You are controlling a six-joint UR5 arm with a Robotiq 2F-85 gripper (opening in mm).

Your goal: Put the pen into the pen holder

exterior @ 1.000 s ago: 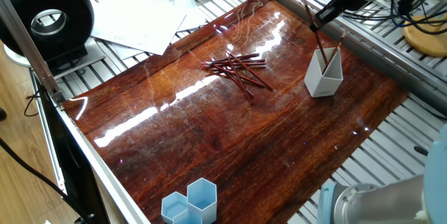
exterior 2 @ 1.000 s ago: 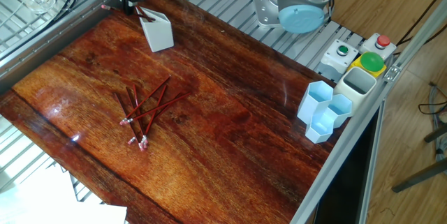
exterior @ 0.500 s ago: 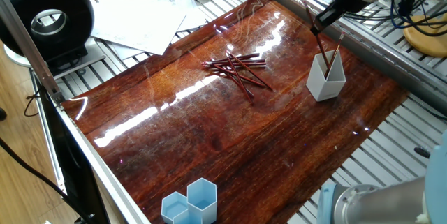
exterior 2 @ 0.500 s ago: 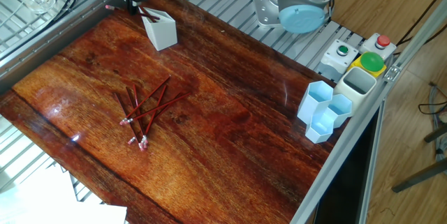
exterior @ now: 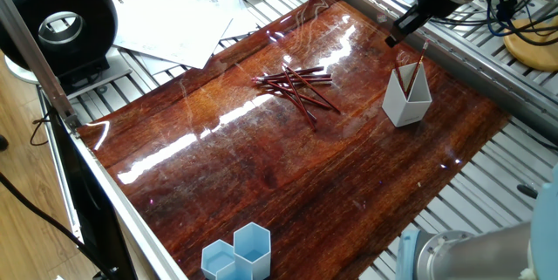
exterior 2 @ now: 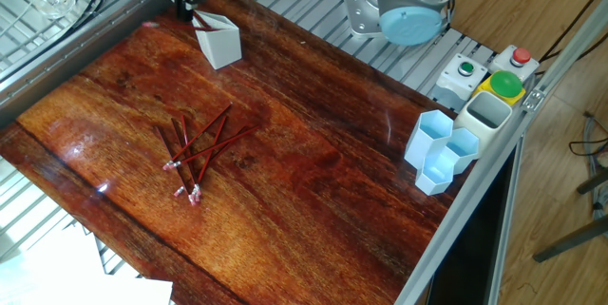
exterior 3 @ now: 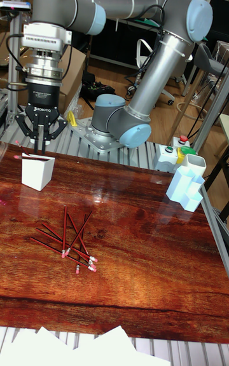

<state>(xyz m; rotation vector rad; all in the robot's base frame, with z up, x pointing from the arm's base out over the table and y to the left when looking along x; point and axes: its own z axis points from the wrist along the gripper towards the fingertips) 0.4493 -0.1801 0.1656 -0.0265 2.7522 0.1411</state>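
Note:
The white pen holder stands at the far right of the wooden board, also seen as holder and holder. Two dark red pens stand inside it, one leaning out with its pink eraser past the rim. My gripper hangs just above the holder, gripper open with nothing between its fingers. Several more red pens lie in a loose pile mid-board, the same pile showing in the other fixed view.
Light blue honeycomb cups stand at the board's edge near a button box. Papers and a black round device lie off the board. The arm's base sits behind the board.
The pen held above the holder has dropped out of my fingers and now rests inside the holder. The holder shifted slightly; my gripper stayed above it.

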